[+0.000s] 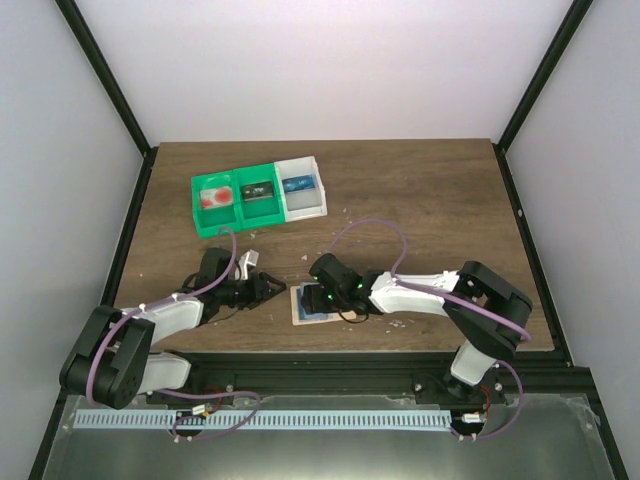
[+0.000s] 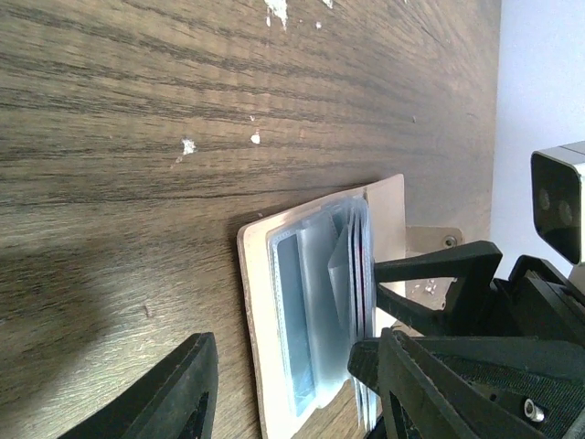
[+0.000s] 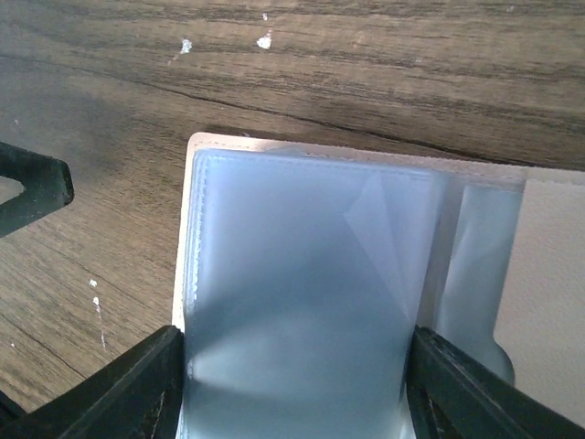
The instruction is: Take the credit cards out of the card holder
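Observation:
The card holder [image 1: 308, 312] lies flat near the table's front edge, tan with grey-blue pocket panels [image 3: 302, 302]. My right gripper [image 1: 322, 297] sits over it, and in the right wrist view its fingers [image 3: 137, 389] press against both side edges of one panel. My left gripper [image 1: 272, 289] is just left of the holder, jaws open. Neither of its fingers [image 2: 411, 384] touches the holder. Three credit cards lie in the far trays: a red one [image 1: 213, 198], a dark one [image 1: 258, 191] and a blue one [image 1: 298, 185].
A green tray [image 1: 235, 226] and a white tray [image 1: 306, 209] stand side by side at the back left. Small white crumbs [image 2: 187, 145] dot the wood. A black frame edges the table, close in front of the holder.

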Robot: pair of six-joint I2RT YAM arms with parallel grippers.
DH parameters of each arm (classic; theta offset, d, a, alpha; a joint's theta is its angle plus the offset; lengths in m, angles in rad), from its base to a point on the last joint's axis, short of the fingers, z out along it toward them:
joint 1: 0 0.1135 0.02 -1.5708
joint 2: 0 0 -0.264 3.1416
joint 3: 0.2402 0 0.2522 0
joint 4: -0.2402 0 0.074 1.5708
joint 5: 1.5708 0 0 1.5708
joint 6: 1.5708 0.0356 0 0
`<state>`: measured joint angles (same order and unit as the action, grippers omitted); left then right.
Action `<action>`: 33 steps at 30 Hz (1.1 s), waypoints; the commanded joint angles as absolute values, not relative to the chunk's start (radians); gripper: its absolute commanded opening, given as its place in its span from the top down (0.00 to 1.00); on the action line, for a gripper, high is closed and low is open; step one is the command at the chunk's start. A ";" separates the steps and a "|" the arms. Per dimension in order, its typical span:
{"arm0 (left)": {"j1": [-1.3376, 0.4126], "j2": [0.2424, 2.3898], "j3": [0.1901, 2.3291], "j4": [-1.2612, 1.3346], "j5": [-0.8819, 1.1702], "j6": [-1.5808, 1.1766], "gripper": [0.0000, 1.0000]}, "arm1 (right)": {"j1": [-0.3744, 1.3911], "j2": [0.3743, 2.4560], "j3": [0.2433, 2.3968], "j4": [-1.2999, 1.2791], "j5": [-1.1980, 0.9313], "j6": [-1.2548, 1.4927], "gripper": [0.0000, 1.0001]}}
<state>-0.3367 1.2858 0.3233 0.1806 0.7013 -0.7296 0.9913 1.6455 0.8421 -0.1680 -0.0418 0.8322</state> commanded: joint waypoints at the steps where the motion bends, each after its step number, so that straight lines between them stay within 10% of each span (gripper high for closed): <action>1: -0.344 1.281 0.310 0.206 0.716 -0.728 0.49 | 0.986 1.629 0.849 -0.154 -0.034 0.841 0.37; 6: -0.344 1.288 0.307 0.207 0.715 -0.727 0.49 | 0.986 1.636 0.864 -0.177 -0.022 0.845 0.49; 11: -0.344 1.289 0.308 0.207 0.714 -0.724 0.49 | 0.986 1.627 0.857 -0.150 -0.047 0.841 0.35; 33: -0.360 1.296 0.314 0.211 0.725 -0.729 0.50 | 0.986 1.607 0.822 -0.098 -0.063 0.850 0.45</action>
